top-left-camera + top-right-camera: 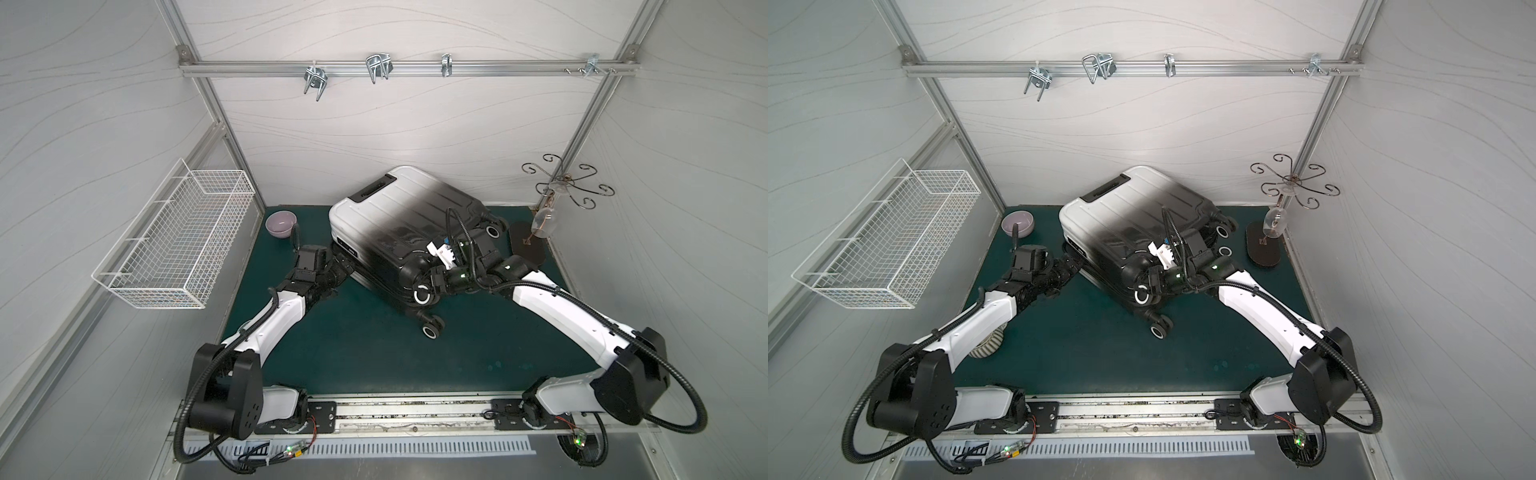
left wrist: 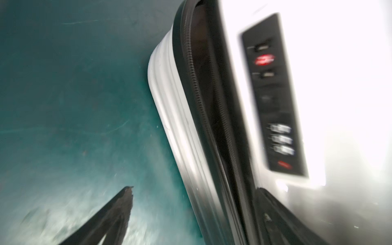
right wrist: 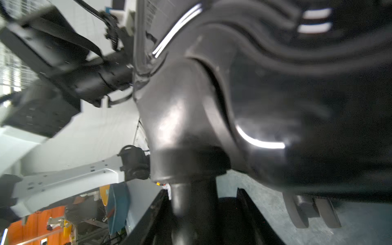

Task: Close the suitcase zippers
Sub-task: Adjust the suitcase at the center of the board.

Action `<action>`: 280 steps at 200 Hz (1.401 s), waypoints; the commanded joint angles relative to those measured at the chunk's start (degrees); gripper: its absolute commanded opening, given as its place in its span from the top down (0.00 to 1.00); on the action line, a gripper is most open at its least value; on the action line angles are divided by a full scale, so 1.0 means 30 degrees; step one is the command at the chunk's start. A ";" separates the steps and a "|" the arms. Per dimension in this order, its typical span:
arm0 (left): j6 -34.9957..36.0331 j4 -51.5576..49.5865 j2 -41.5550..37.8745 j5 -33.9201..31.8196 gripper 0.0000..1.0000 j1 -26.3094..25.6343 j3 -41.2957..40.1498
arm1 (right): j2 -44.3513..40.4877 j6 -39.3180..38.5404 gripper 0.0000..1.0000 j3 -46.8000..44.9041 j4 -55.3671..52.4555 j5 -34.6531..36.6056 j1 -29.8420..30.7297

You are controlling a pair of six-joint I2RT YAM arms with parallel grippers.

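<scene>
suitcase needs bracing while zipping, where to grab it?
Likely a caster at the black end of the suitcase, approached from the robot's side: wheels jut clear of the shell, thin enough for jaws; the ribbed shell is broad and smooth.

Overhead stereo pair downward; wrist cameras close on suitcase

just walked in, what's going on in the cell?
Both arms are at the suitcase, which lies on the green mat. The left gripper, open, is at the side with the lock, where the zipper is undone and the seam gapes. The right gripper is at a wheel; whether it's clamped is unclear.
</scene>
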 commanded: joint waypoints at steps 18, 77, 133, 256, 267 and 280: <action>0.1022 -0.5975 -0.2607 -0.1624 0.09 -0.0051 0.1494 | 0.0373 0.2853 1.00 -0.1039 0.1361 0.1567 0.2474; 0.3624 -1.1832 -0.4689 -0.3826 0.07 0.2067 0.6103 | 0.7361 0.7574 0.70 0.4915 0.5486 0.1079 0.6034; 0.4809 -1.3814 -0.5645 -0.2152 0.07 0.1120 0.6755 | 0.0633 0.0202 0.28 0.4973 -0.2245 0.1058 0.2331; -0.0798 -1.3891 -0.5198 -0.5086 0.01 -1.0464 0.4291 | 0.3072 -0.7540 0.07 0.8819 -1.1295 0.8406 -0.6341; -0.1206 -1.2582 -0.5415 -0.4792 0.01 -1.0605 0.3383 | 0.3691 -0.7809 0.09 0.9108 -1.1311 0.8191 -0.6391; -0.1731 -1.1114 -0.5557 -0.4251 0.01 -1.0613 0.2479 | 0.4292 -0.8003 0.12 0.9295 -1.1093 0.7656 -0.6452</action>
